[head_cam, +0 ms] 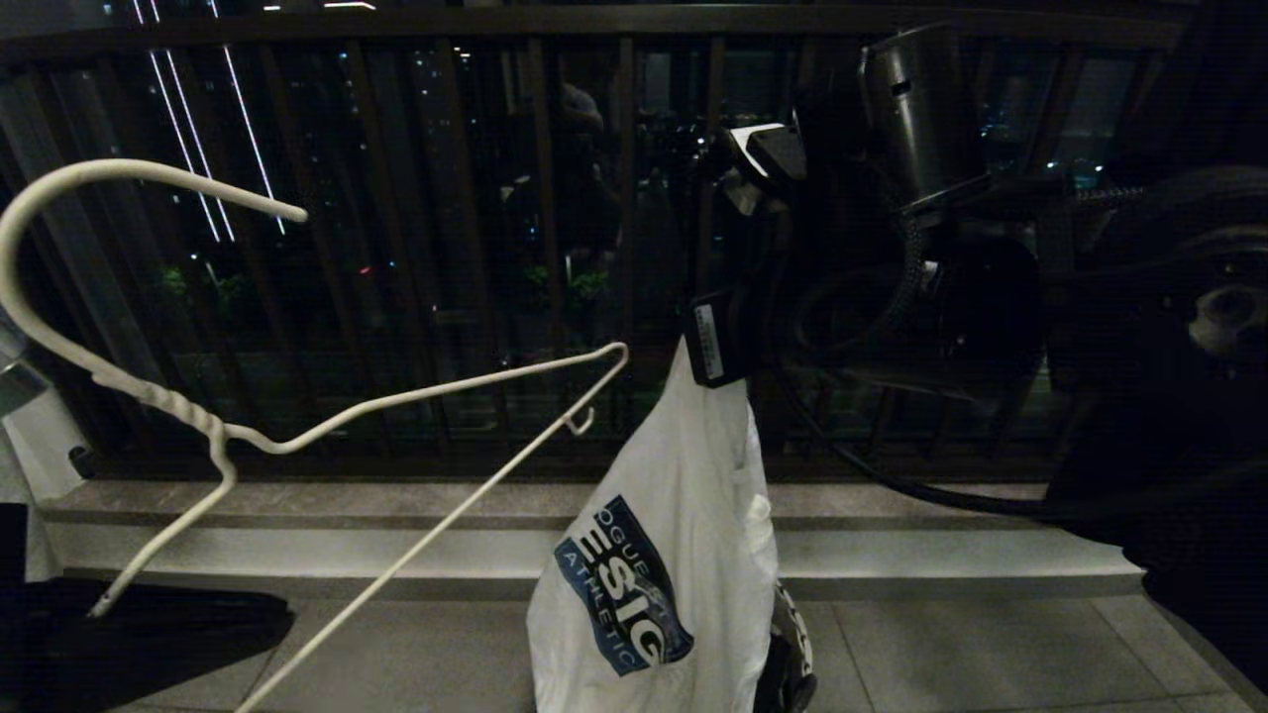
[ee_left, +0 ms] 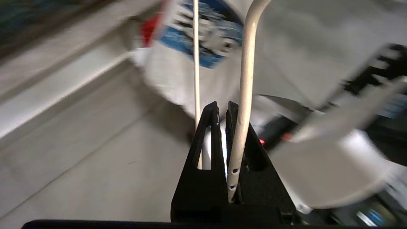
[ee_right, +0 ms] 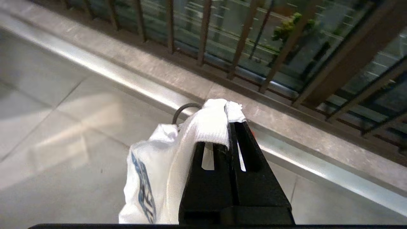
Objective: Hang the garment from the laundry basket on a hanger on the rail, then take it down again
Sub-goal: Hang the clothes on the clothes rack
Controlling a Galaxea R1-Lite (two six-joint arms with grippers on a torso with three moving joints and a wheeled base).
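Note:
The white wire hanger [head_cam: 327,421] hangs tilted at the left of the head view, bare, with its big hook [head_cam: 59,188] curving up to the left edge. My left gripper [ee_left: 221,106] is shut on the hanger's thick chipped shoulder wire. The garment [head_cam: 664,555], a white T-shirt with a blue chest graphic, dangles in a bunch from my right gripper [ee_right: 230,111], which is shut on its ribbed collar [ee_right: 210,124]. Behind the shirt's lower edge shows the black-and-white rim of the laundry basket [head_cam: 795,644]. The rail is out of view.
A dark brown balustrade [head_cam: 555,248] of vertical bars runs across the back above a stone kerb [head_cam: 892,545]. My black left gripper is above the tiled floor at the left. My right arm's dark links [head_cam: 941,248] fill the upper right.

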